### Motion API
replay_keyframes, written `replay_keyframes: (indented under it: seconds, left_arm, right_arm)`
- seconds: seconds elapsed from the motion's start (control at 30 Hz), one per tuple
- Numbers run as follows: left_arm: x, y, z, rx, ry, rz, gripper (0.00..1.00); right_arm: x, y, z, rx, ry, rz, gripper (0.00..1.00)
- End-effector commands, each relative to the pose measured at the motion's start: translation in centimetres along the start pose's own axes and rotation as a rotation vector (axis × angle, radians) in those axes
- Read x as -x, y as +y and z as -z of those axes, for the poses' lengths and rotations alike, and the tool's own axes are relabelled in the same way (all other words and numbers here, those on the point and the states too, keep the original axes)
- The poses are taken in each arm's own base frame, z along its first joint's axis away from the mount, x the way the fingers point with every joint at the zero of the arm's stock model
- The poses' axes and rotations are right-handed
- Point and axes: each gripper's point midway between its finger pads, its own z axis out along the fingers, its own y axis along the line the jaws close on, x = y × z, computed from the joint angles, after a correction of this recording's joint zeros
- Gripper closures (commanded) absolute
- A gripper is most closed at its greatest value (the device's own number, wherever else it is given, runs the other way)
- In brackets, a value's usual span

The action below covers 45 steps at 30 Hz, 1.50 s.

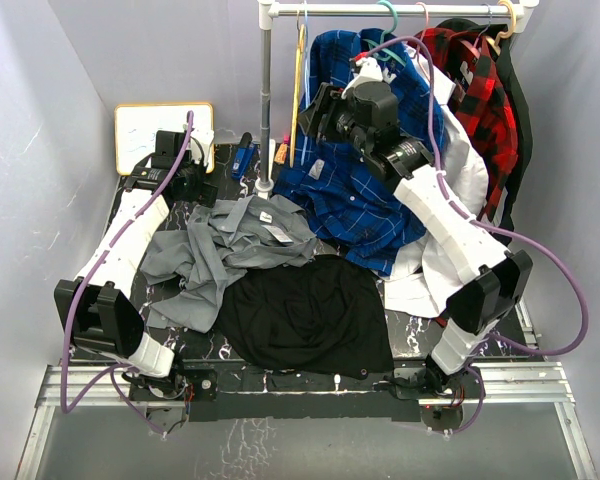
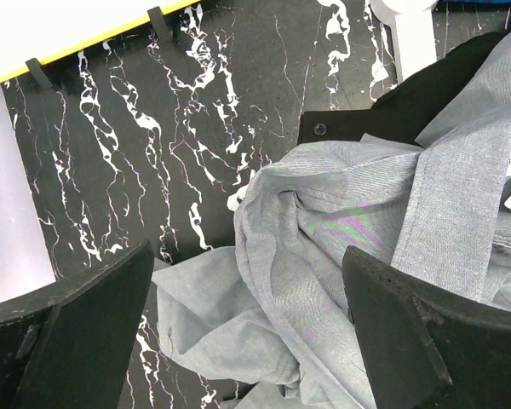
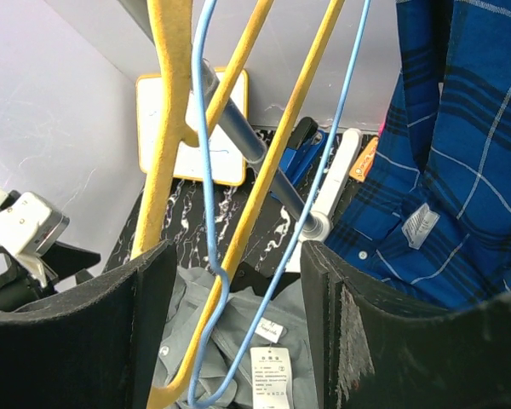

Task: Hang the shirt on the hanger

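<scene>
The grey shirt point(image 1: 235, 245) lies crumpled on the black marble table, left of centre. In the left wrist view its folds point(image 2: 341, 247) lie below my left gripper point(image 2: 247, 256), which is open and empty above the shirt's left part point(image 1: 202, 190). The light-blue wire hanger point(image 3: 206, 170) hangs from the rail beside yellow hangers. Its two thin wires pass between the fingers of my right gripper point(image 3: 238, 247), which is open and raised at the rail's left end point(image 1: 310, 118). The shirt's collar and labels point(image 3: 268, 358) show below it.
Yellow hangers point(image 3: 166, 128) hang against the blue one. The rack's pole point(image 1: 266, 100) stands on the table. A blue plaid shirt point(image 1: 370, 190), a red plaid shirt point(image 1: 475, 80) and a teal hanger point(image 1: 388, 15) hang on the rail. A black cloth point(image 1: 305, 315) lies in front. A whiteboard point(image 1: 163, 135) leans at the back left.
</scene>
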Motion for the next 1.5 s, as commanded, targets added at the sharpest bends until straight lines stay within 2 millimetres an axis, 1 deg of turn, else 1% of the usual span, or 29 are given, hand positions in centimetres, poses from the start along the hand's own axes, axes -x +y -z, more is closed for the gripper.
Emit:
replay_keyframes:
  seconds: [0.0, 0.07, 0.17, 0.27, 0.37, 0.43, 0.47, 0.53, 0.6, 0.67, 0.73, 0.77, 0.9, 0.97, 1.03, 1.1, 1.17, 1.27, 1.33, 1.4, 1.47]
  left_arm:
    - [0.0, 0.1, 0.6, -0.005, -0.003, 0.011, 0.09]
    - [0.0, 0.1, 0.6, -0.004, -0.003, 0.011, 0.10]
    - [-0.1, 0.0, 0.4, -0.006, 0.000, 0.012, 0.10]
    - [-0.2, -0.1, 0.4, -0.013, 0.005, 0.013, 0.10]
    - [-0.2, -0.3, 0.7, -0.025, 0.006, 0.017, 0.10]
    - [-0.1, -0.6, 1.1, -0.045, 0.008, 0.020, 0.10]
    - [-0.1, -1.0, 1.5, -0.068, 0.011, 0.018, 0.10]
    - [-0.1, -2.5, 2.9, -0.149, 0.015, 0.004, 0.10]
    - [-0.4, -4.6, 4.8, -0.239, 0.023, -0.033, 0.09]
    - [-1.4, -7.3, 6.4, -0.289, 0.036, -0.095, 0.08]
    - [-2.6, -9.6, 7.2, -0.284, 0.047, -0.167, 0.04]
    - [-3.2, -10.3, 7.1, -0.290, 0.059, -0.185, 0.02]
    - [-4.2, -10.3, 5.8, -0.256, 0.082, -0.186, 0.02]
    - [-4.4, -10.9, 5.4, -0.264, 0.088, -0.183, 0.02]
    - [-4.7, -10.8, 4.6, -0.227, 0.094, -0.190, 0.02]
    - [-4.6, -10.1, 3.5, -0.162, 0.089, -0.197, 0.02]
    - [-3.9, -9.4, 2.7, -0.093, 0.058, -0.207, 0.02]
    - [-3.1, -9.4, 2.3, -0.073, 0.018, -0.224, 0.03]
    - [-2.9, -10.0, 2.1, -0.091, 0.013, -0.236, 0.08]
    - [-3.0, -10.8, 1.8, -0.120, 0.014, -0.248, 0.17]
    - [-3.4, -11.7, 1.5, -0.153, 0.016, -0.260, 0.31]
  right_arm:
    - [3.9, 1.8, 0.0, 0.051, -0.111, -0.007, 0.44]
    - [4.1, 1.8, -0.5, 0.046, -0.117, -0.008, 0.46]
    - [3.7, 1.4, -2.1, 0.032, -0.108, -0.003, 0.48]
    - [3.9, 1.2, -3.1, 0.019, -0.112, 0.003, 0.53]
    - [3.8, 0.9, -4.0, 0.006, -0.113, 0.012, 0.64]
    - [4.0, 0.9, -4.1, 0.000, -0.118, 0.022, 0.75]
    - [4.2, 0.9, -4.1, -0.002, -0.122, 0.026, 0.78]
    - [4.7, 0.8, -3.7, -0.010, -0.133, 0.035, 0.86]
    - [5.2, 0.8, -3.1, -0.022, -0.147, 0.045, 0.90]
    - [5.7, 0.6, -2.5, -0.034, -0.162, 0.056, 0.93]
    - [6.1, 0.4, -2.2, -0.044, -0.173, 0.059, 0.95]
    - [6.2, 0.4, -2.0, -0.045, -0.175, 0.062, 0.95]
    - [6.2, 0.3, -1.9, -0.046, -0.174, 0.064, 1.00]
    - [6.2, 0.2, -1.9, -0.051, -0.172, 0.063, 1.00]
    - [6.2, 0.1, -1.7, -0.054, -0.173, 0.063, 1.00]
    - [6.1, 0.0, -1.7, -0.056, -0.170, 0.062, 1.00]
    - [6.1, -0.1, -1.7, -0.055, -0.169, 0.064, 1.00]
    - [6.0, -0.3, -1.7, -0.056, -0.164, 0.067, 1.00]
    - [5.9, -0.3, -1.7, -0.056, -0.162, 0.068, 1.00]
    - [6.3, -0.2, -1.4, -0.051, -0.165, 0.070, 1.00]
    - [6.7, -0.1, -1.1, -0.048, -0.169, 0.072, 1.00]
